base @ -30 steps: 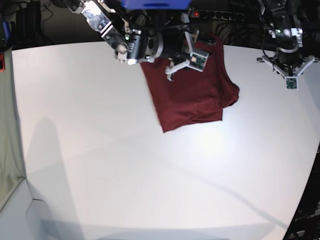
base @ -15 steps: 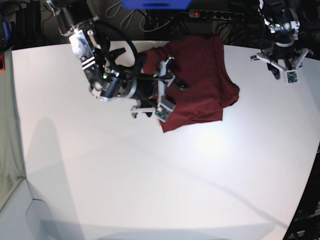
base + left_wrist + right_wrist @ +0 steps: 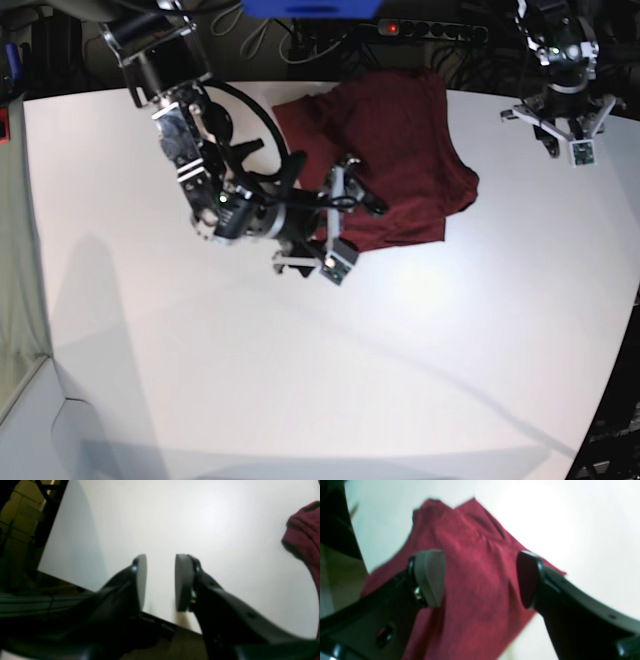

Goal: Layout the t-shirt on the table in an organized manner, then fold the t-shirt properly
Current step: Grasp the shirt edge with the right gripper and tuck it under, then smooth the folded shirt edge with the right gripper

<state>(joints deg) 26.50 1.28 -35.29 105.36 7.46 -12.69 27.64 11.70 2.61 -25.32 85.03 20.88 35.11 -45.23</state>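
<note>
The dark maroon t-shirt lies folded into a rough rectangle at the back of the white table. My right gripper hovers at the shirt's near left corner. In the right wrist view its jaws stand wide open over the t-shirt, with nothing between the pads. My left gripper hangs over the table's back right corner, apart from the shirt. Its jaws are a little open and empty, and the t-shirt's bunched edge shows at the far right.
A power strip and cables lie behind the table's back edge. The table's dark edge runs just below my left gripper, with dark floor beyond. A grey panel stands along the left side.
My right arm swung from the shirt's back edge to its near left corner and opened its jaws wide. My left gripper opened slightly and stayed at the back right.
</note>
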